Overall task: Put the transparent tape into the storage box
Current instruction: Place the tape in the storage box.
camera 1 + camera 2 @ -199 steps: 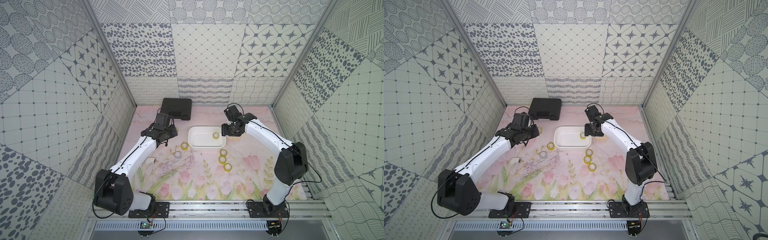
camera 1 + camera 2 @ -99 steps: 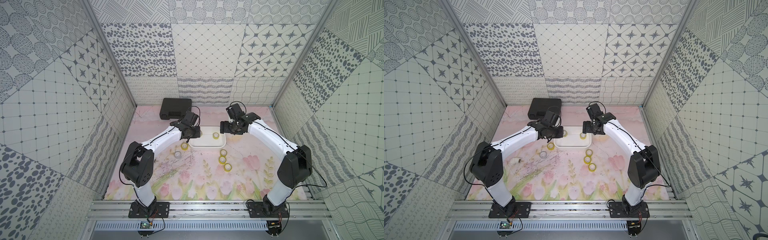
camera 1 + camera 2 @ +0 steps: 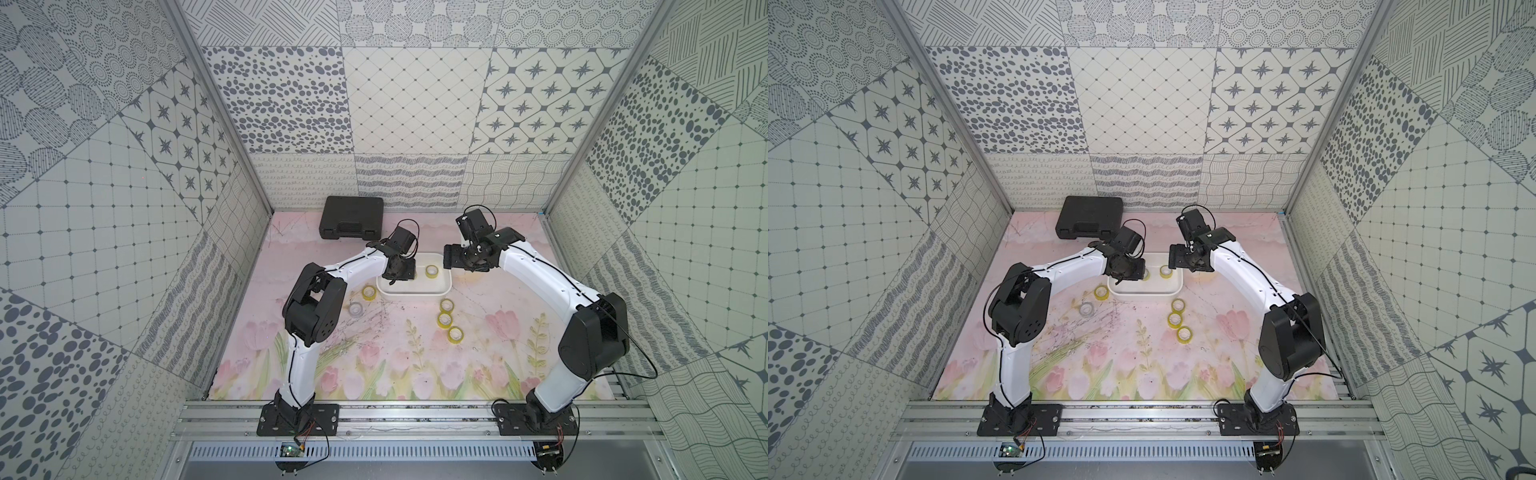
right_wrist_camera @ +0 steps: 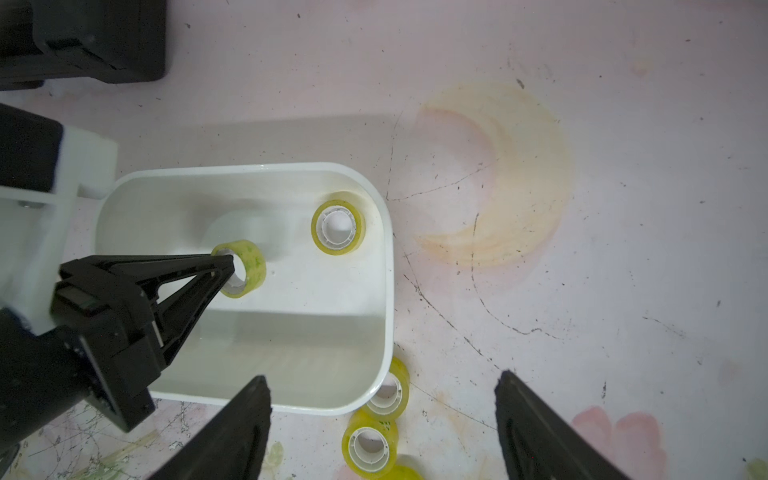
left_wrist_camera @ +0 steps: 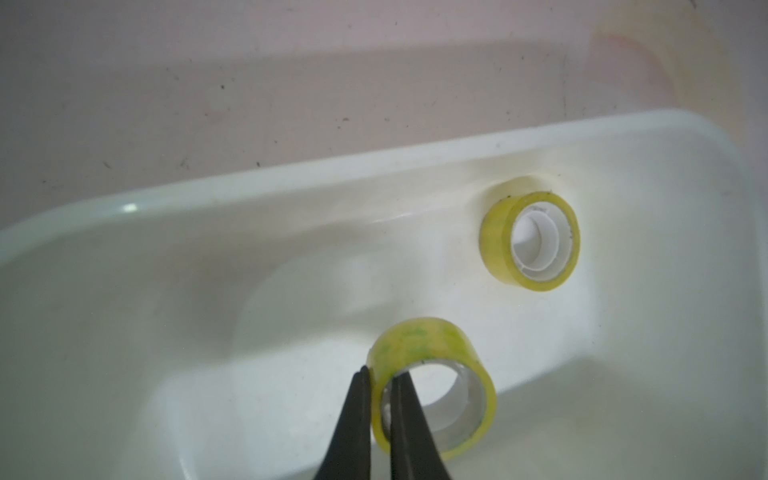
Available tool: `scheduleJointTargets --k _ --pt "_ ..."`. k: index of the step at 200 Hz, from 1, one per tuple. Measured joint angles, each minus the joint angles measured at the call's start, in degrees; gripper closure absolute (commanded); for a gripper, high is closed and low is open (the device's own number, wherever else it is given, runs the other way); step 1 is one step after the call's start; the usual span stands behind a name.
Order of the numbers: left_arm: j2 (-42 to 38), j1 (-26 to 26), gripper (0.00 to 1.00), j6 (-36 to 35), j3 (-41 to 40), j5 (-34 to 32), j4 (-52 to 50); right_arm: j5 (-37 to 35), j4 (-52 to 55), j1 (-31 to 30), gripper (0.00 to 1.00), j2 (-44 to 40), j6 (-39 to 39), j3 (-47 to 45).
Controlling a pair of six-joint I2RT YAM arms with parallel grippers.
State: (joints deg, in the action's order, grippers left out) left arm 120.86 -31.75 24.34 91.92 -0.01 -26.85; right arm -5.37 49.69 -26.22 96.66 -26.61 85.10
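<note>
Yellowish tape roll (image 5: 457, 338), blurred green marks (image 5: 409, 332), perhaps lettering, over storage box (image 5: 291, 176).

No legible text, label or number anywhere.

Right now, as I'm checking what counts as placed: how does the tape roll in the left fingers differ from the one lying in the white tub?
The held roll is pinched by the left gripper, on edge over the storage box; the loose roll lies flat on its floor, untouched. The loose roll shows a white core; the held roll's looks greyish-clear. Both are yellowish and similar in size.
</note>
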Motion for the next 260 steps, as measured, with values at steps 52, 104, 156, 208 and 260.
scheduleJointTargets --k 52,104,156,208,260 --pt "6.1 -0.1 1.0 0.0 6.5 -0.2 -1.7 0.2 -0.2 0.8 0.13 -0.7 0.0 -2.0" --pt "8.8 -0.2 1.0 0.2 9.6 -0.2 -2.7 0.4 -0.2 1.7 0.13 -2.5 0.0 -3.1" --pt "10.0 -0.8 0.99 0.4 11.1 -0.3 -2.6 0.5 -0.2 2.0 0.13 -2.6 0.1 -3.6" --pt "10.1 -0.9 0.68 1.1 11.2 -0.2 -2.3 0.9 -0.2 2.3 0.12 -2.6 0.1 -3.6" --pt "9.5 -0.9 0.58 1.5 10.4 -0.3 -2.2 1.1 -0.3 2.3 0.12 -2.6 0.1 -4.1"
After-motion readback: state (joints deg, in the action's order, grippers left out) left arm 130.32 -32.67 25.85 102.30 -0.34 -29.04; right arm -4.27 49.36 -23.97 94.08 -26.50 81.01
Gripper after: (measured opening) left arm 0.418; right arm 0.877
